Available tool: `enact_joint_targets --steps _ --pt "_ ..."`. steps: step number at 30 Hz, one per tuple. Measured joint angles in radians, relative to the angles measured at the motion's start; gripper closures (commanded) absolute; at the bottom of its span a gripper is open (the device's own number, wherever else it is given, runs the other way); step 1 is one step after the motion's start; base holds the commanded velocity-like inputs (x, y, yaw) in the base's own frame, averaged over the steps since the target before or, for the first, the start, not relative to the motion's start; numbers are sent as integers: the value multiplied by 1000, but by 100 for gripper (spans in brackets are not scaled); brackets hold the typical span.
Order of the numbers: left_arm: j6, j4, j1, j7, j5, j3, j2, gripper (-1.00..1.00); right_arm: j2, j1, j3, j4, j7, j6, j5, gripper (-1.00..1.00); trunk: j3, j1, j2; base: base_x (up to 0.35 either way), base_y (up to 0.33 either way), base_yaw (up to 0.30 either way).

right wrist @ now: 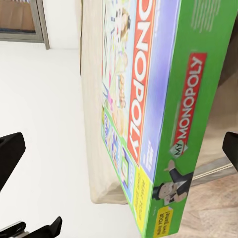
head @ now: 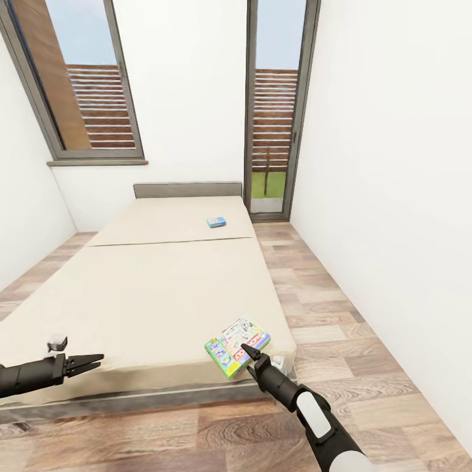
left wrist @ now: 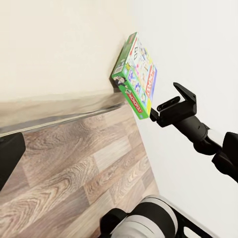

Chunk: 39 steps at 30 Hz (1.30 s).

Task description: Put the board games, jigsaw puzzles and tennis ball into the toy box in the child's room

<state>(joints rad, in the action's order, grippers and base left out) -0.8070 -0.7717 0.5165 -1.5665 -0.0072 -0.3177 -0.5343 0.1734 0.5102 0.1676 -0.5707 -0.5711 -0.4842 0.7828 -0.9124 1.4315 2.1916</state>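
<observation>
On the bed [head: 151, 288] lie two board games [head: 237, 345], right gripper [head: 245, 352] jaws wide, left gripper [head: 92, 360] unclear.

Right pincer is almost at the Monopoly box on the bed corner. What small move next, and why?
Probably ease the right pincer forward until its open fingers straddle the near edge of the Monopoly box, then close. The box is tilted up at the corner of the bed, its green side fills the right wrist view, and the fingers do not yet grip it.
</observation>
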Motion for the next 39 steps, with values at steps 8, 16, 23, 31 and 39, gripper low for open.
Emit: enact_joint_targets --steps 8,16,23,31,39 --pt "3 -1 0 0 0 2 2 -100 0 0 0 0 0 -14 0 -100 0 0 0 0 0 0" --pt "3 -1 0 0 0 3 2 -100 0 0 0 0 0 -18 0 -100 0 0 0 24 6 0" --pt "3 -1 0 0 0 3 2 -100 0 0 0 0 0 -18 0 -100 0 0 0 46 20 0" --pt "3 -1 0 0 0 3 2 -100 0 0 0 0 0 -19 0 -100 0 0 0 8 3 0" --pt "3 -1 0 0 0 3 2 -100 0 0 0 0 0 -19 0 -100 0 0 0 1 0 0"
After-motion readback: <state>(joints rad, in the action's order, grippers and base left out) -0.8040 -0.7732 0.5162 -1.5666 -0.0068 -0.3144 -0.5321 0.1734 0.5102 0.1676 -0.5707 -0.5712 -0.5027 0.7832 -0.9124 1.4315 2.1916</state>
